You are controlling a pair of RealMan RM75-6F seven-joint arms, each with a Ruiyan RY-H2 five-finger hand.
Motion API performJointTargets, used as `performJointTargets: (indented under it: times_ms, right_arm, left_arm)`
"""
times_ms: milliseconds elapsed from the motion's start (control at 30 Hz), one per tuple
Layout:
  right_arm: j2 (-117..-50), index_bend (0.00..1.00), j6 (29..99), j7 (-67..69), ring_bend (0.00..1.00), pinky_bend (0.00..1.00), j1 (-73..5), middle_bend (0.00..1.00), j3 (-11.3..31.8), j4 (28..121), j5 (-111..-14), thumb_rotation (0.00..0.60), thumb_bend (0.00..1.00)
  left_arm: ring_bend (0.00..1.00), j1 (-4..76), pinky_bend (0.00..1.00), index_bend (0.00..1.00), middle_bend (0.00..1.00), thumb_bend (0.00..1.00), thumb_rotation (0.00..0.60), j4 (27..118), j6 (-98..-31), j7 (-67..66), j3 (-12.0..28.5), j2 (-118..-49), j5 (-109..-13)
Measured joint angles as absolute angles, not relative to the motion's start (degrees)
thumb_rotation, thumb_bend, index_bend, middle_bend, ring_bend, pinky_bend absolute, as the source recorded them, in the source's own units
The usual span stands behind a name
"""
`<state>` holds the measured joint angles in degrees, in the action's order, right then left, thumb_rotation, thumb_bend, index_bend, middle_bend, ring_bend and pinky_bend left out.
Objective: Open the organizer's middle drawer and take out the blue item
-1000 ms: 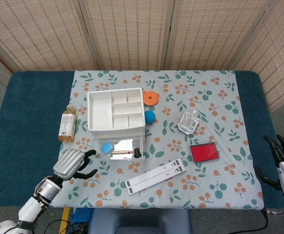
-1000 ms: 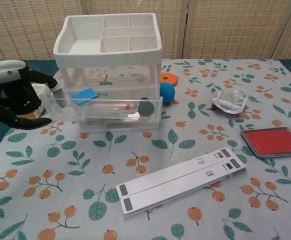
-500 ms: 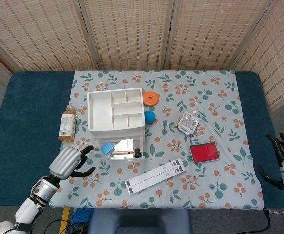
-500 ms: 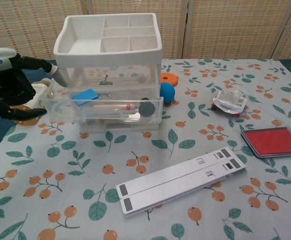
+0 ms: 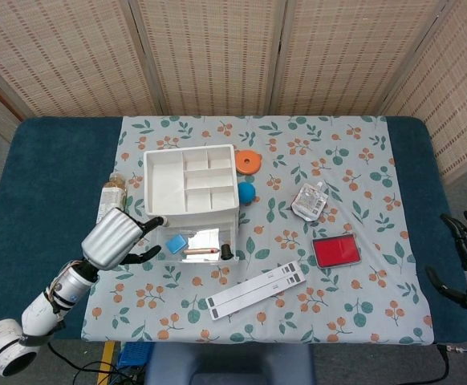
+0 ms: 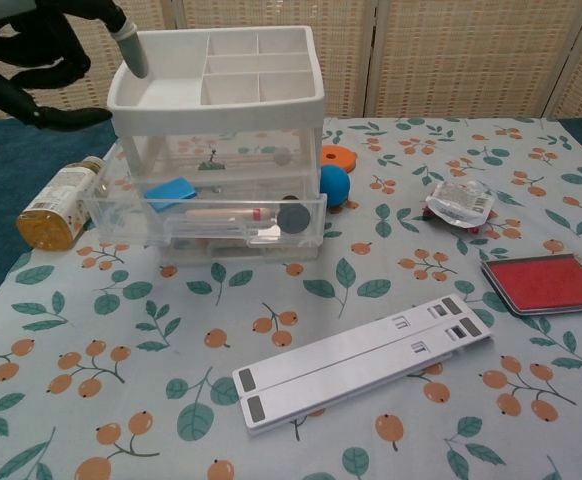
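Organizer mid-table; bottle on its left, ball right, stand in front.
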<state>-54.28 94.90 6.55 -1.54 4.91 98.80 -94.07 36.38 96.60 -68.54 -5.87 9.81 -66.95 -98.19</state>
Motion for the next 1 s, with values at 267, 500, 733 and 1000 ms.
performJointTargets:
  times_ms: [267,500,733,1000]
  right_arm:
    - [-54.2,0.00,94.6,6.3,0.04,0.04,-1.4,0.14,4.6,99.0,-93.8,0.600,0.33]
    - [-54.5,0.00,94.4,6.4,0.04,0.04,-1.3,0.14,4.3,98.8,-93.6,0.600,0.33]
    - [-54.9,0.00,93.9,6.7,0.04,0.04,-1.2,0.14,4.1,98.4,-93.2,0.600,0.33]
    - [-54.9,0.00,93.9,6.8,0.04,0.04,-1.1,0.14,4.0,98.4,-92.9,0.600,0.33]
  left_arm:
    - [1.00,43.3,1.00,0.37,0.90,0.16,0.600,90.4,-62.8,-9.4,10.0,-67.8,-102.6]
    - [1.00,46.2,1.00,0.31,0.90,0.14,0.600,88.2,-59.9,-15.2,9.4,-68.9,-104.2]
    - [1.00,47.8,1.00,0.27,0.90,0.14,0.600,88.3,-55.9,-21.1,9.0,-68.8,-102.6]
    - [1.00,49.4,1.00,0.25,0.90,0.13,0.600,90.8,-50.7,-26.9,8.9,-67.4,-98.0]
